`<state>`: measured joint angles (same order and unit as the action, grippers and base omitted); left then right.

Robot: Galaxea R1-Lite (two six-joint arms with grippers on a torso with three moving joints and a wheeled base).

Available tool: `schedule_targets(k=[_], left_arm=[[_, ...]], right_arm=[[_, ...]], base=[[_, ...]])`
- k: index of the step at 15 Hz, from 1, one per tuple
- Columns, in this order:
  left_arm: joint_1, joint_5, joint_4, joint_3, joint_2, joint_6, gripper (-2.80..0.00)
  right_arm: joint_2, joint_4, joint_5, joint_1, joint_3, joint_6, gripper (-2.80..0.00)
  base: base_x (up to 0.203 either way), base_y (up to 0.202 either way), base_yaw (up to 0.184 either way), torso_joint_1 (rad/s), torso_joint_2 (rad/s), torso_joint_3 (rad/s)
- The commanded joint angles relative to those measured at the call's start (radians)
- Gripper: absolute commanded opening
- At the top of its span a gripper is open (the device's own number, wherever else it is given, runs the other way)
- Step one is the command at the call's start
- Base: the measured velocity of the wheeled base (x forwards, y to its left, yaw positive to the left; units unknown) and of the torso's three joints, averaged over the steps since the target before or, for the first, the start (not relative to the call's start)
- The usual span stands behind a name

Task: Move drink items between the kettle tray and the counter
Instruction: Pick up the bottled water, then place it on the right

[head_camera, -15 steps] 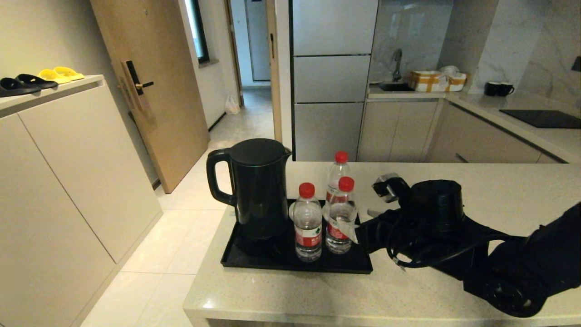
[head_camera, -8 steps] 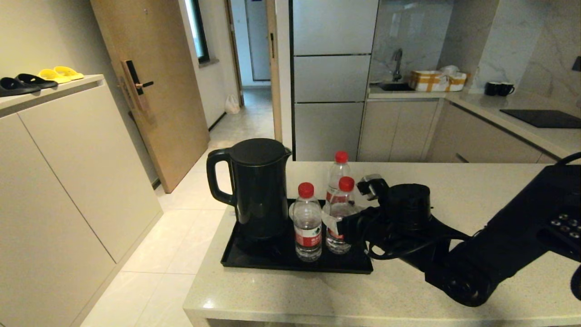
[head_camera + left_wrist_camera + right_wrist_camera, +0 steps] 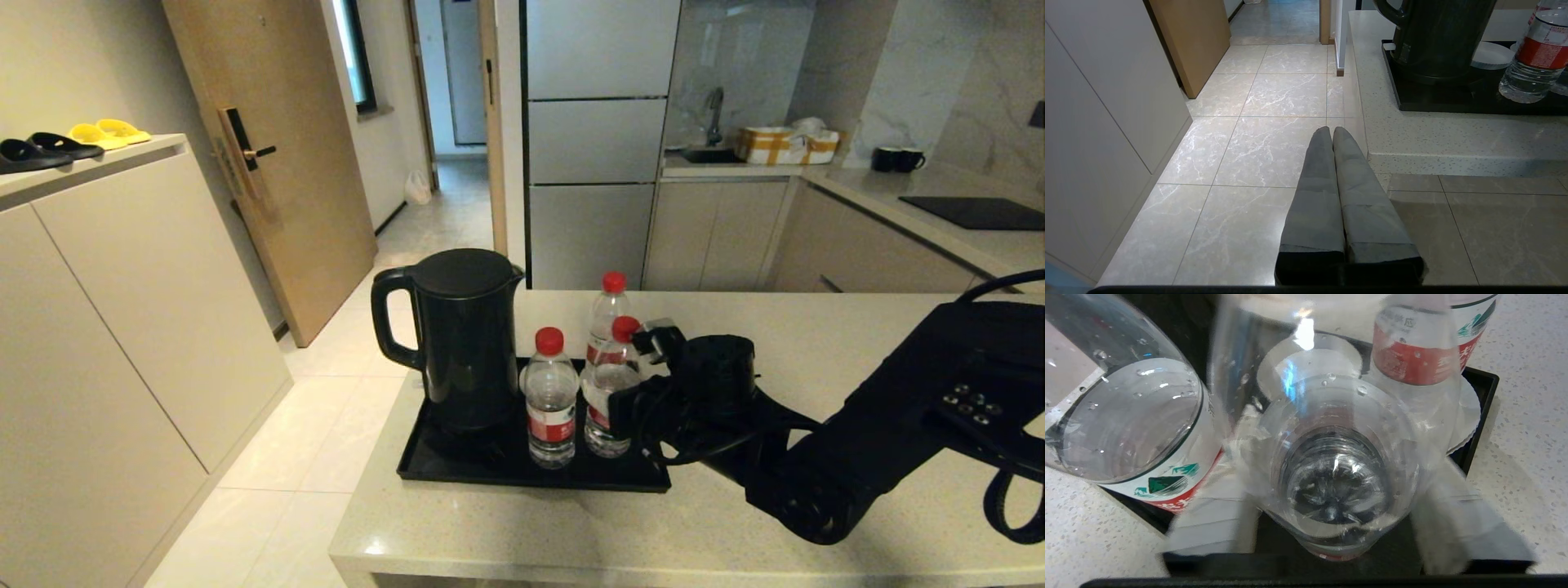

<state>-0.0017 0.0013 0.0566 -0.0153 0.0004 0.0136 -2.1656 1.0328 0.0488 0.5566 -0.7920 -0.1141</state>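
Observation:
Three clear water bottles with red caps stand on the black kettle tray (image 3: 457, 472) next to the black kettle (image 3: 465, 343): one at the front left (image 3: 551, 400), one at the back (image 3: 606, 304), one at the front right (image 3: 602, 377). My right gripper (image 3: 627, 406) reaches in from the right at the front right bottle. In the right wrist view that bottle (image 3: 1337, 486) stands between the two white fingers (image 3: 1212, 506), which flank its lower body closely; the gripper (image 3: 1337, 465) is open. My left gripper (image 3: 1331, 130) is shut and empty over the floor beside the counter (image 3: 1453, 134).
White saucers (image 3: 1468, 412) lie on the tray under and behind the bottles. The beige counter (image 3: 857, 343) stretches right of the tray, and its left edge drops to the tiled floor (image 3: 269, 457). A cabinet (image 3: 122, 327) stands far left.
My right arm has moved left across the counter, bringing the gripper from beside the tray up around the front right bottle. The bottles and kettle have stayed put.

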Motion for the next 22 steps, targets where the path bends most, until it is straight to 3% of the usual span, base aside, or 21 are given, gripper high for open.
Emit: schedule_targets(k=[1, 4, 6, 8, 11, 14, 16, 22], left_arm=[[0.0, 0.0, 0.002, 0.0, 0.001, 0.0, -2.8], [0.0, 0.0, 0.0, 0.0, 0.001, 0.0, -2.8], [0.0, 0.0, 0.0, 0.0, 0.001, 0.0, -2.8], [0.0, 0.0, 0.0, 0.0, 0.0, 0.0, -2.8], [0.0, 0.0, 0.0, 0.0, 0.001, 0.0, -2.8], [0.0, 0.0, 0.0, 0.0, 0.001, 0.0, -2.8], [0.0, 0.0, 0.0, 0.0, 0.001, 0.0, -2.8], [0.0, 0.0, 0.0, 0.0, 0.001, 0.0, -2.8]], right_arm=[[0.031, 0.006, 0.0, -0.004, 0.007, 0.0, -2.8], [0.158, -0.054, 0.007, -0.055, 0.015, 0.004, -2.8], [0.315, -0.192, 0.031, -0.131, -0.01, 0.005, -2.8], [0.442, -0.382, 0.086, -0.267, -0.049, 0.004, -2.8], [0.4, -0.453, 0.142, -0.398, -0.098, 0.001, -2.8], [0.26, -0.391, 0.179, -0.477, -0.139, 0.003, -2.8], [0.245, -0.391, 0.175, -0.484, -0.119, 0.007, -2.8], [0.215, -0.417, 0.108, -0.323, -0.012, 0.001, -2.8]], base=[[0.0, 0.0, 0.0, 0.0, 0.0, 0.0], [0.0, 0.0, 0.0, 0.0, 0.0, 0.0], [0.0, 0.0, 0.0, 0.0, 0.0, 0.0], [0.0, 0.0, 0.0, 0.0, 0.0, 0.0], [0.0, 0.0, 0.0, 0.0, 0.0, 0.0], [0.0, 0.0, 0.0, 0.0, 0.0, 0.0], [0.0, 0.0, 0.0, 0.0, 0.0, 0.0], [0.0, 0.0, 0.0, 0.0, 0.0, 0.0]])
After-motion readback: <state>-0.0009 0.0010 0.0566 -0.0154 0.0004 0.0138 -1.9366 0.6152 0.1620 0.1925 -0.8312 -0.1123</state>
